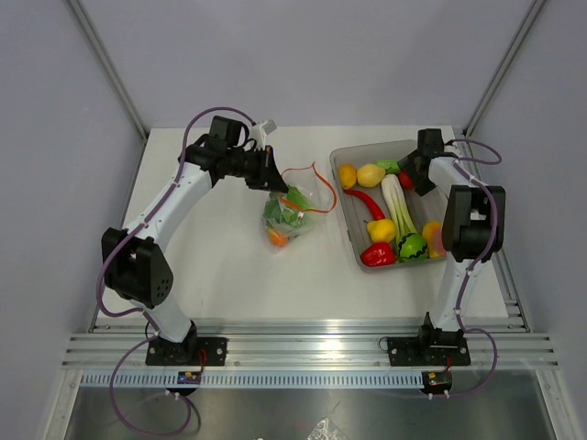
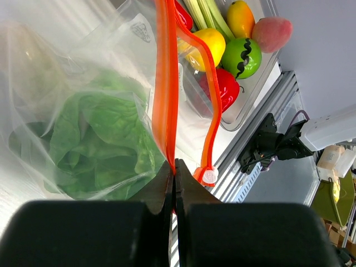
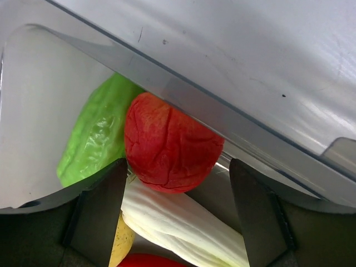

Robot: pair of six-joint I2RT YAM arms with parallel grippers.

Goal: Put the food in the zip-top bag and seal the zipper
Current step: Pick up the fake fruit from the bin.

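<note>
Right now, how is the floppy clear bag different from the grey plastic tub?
The clear zip-top bag is thin and crumpled; the grey rectangular tub has straight walls. The bag holds a green leafy toy; the tub holds many toy foods. The left gripper pinches the bag's orange zipper; nothing grips the tub. Both are see-through.

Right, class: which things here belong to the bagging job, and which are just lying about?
Job: zip-top bag; its zipper, pinched in the left gripper; lettuce inside; loose toy food; open right gripper around a red fruit.
Lying about: grey tub; aluminium rail.
</note>
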